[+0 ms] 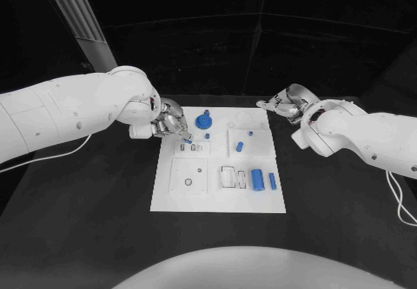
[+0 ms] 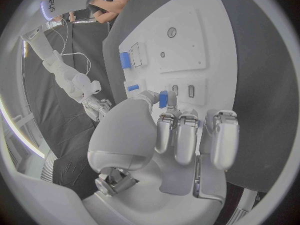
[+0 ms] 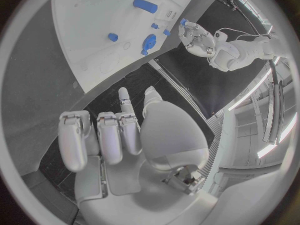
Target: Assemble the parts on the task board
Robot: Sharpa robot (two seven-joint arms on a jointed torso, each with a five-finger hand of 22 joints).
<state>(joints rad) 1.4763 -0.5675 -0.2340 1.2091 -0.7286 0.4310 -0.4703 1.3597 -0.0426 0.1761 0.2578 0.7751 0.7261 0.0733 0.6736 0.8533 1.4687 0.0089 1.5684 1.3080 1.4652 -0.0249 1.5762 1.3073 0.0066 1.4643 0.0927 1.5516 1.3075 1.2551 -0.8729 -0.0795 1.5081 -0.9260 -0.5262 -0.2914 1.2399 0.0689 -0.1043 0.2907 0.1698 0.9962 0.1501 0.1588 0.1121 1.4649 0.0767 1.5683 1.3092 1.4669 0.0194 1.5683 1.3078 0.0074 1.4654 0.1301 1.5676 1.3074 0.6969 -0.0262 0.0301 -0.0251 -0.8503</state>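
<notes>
The white task board (image 1: 217, 192) lies in the middle of the black table. My left hand (image 1: 169, 127) hovers over its upper left part and pinches a small blue piece (image 2: 163, 99) between thumb and finger, just above two small slots (image 1: 191, 146). On the board lie a blue gear-like part (image 1: 204, 122), a short blue cylinder (image 1: 239, 145), a bigger blue cylinder (image 1: 257, 179) and a thin blue bar (image 1: 272, 181). My right hand (image 1: 287, 103) hangs off the board's far right corner, most fingers curled (image 3: 115, 135), holding nothing.
A square plate with a round hole (image 1: 188, 176) sits at the board's lower left. A tiny blue piece (image 1: 250, 132) lies on the upper right plate. Black table (image 1: 96, 211) surrounds the board, and a cable (image 1: 52, 156) trails from my left arm.
</notes>
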